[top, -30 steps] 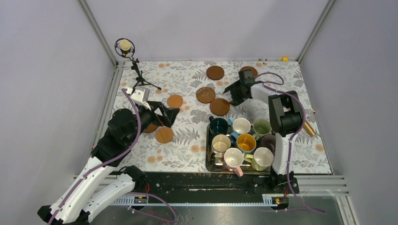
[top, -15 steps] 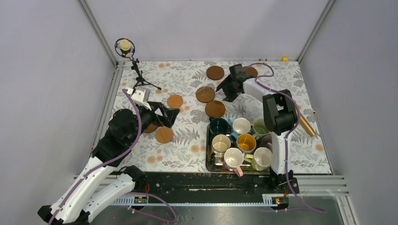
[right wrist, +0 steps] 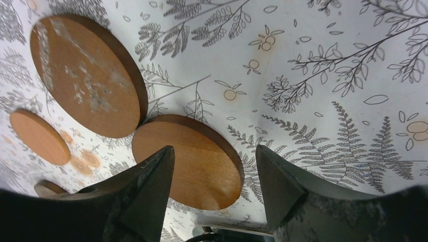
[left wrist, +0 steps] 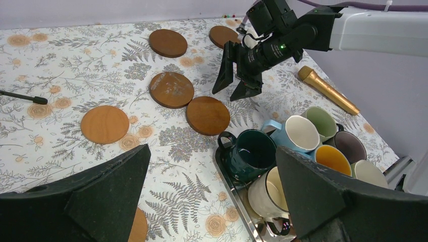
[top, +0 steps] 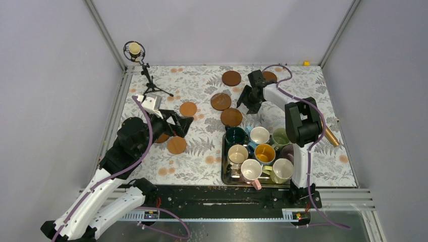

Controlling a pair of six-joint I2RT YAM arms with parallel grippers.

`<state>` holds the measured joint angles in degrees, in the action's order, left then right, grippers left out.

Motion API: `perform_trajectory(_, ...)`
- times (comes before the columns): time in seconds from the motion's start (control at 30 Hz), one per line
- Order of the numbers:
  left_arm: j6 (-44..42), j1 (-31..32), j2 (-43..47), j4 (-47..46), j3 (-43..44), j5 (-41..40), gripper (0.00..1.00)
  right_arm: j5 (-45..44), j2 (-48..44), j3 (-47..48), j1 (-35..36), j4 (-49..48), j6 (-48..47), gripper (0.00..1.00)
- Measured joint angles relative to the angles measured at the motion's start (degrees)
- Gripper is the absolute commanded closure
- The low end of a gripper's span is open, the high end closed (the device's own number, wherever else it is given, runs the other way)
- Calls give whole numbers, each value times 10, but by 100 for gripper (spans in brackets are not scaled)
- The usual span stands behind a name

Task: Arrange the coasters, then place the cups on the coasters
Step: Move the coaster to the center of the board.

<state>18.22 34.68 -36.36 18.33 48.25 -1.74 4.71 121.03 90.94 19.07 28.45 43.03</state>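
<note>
**A:** What differs from a second ago?

**B:** The right arm's wrist has shifted left and toward the back of the table (top: 202, 161). The right gripper (top: 248, 104) now points down more steeply. The brown coaster (top: 231, 117) just beside it lies slightly further left than before. The left gripper (top: 184, 125) has not moved.

**A:** Is either one holding anything?

**B:** No. The right gripper's jaws stand apart and empty above the cloth, just beyond that coaster. The left gripper is spread wide, also empty, over the left half.

**A:** What crowds the spot?

**B:** A scuffed coaster (right wrist: 86, 75) sits edge to edge with the brown one. On the near side stands the tray (top: 223, 169) holding the cups (top: 262, 154), with the dark green cup (left wrist: 255, 151) closest. The other coasters (top: 231, 78) lie scattered, one partly under the left arm. A gold microphone (left wrist: 328, 91) lies to the right.
</note>
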Motion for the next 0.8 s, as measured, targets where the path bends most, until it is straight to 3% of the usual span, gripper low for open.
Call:
perform_trajectory(0.43, 0, 0, 3, 0, 0, 0, 1, 103, 0, -47, 10, -49, 23, 35)
perform_trajectory(0.8, 0, 0, 3, 0, 0, -1, 1, 136, 43, -13, 74, -111, 85, 37)
